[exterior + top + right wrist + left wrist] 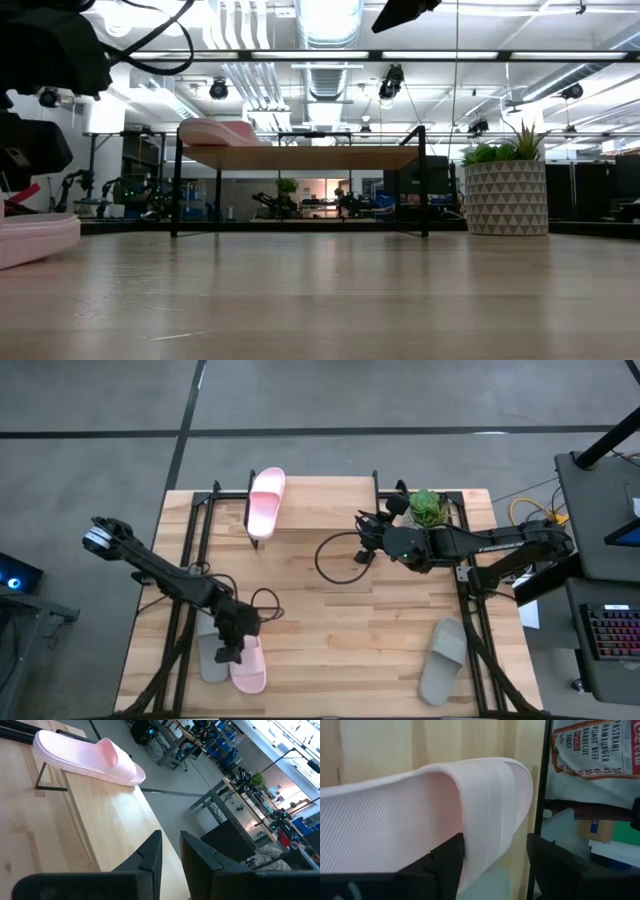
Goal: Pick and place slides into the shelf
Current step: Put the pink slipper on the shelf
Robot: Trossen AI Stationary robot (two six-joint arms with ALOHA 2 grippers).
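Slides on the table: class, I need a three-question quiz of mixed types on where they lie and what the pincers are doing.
1. True or false: a pink slide lies on the shelf.
2. Which slide is the left pincer at?
A. pink slide by the near edge
B. grey slide near the right arm
C. grey slide beside it
3. Fill in: the right pincer holds ____.

Key: 1 true; 2 A; 3 nothing.

Bright, even overhead light across all four views.
Ceiling lights (pixel 330 18) glare white in the low view; the tabletop (pixel 330 300) carries a soft sheen. The pink slide (pixel 420 820) fills the left wrist view, close and slightly soft.
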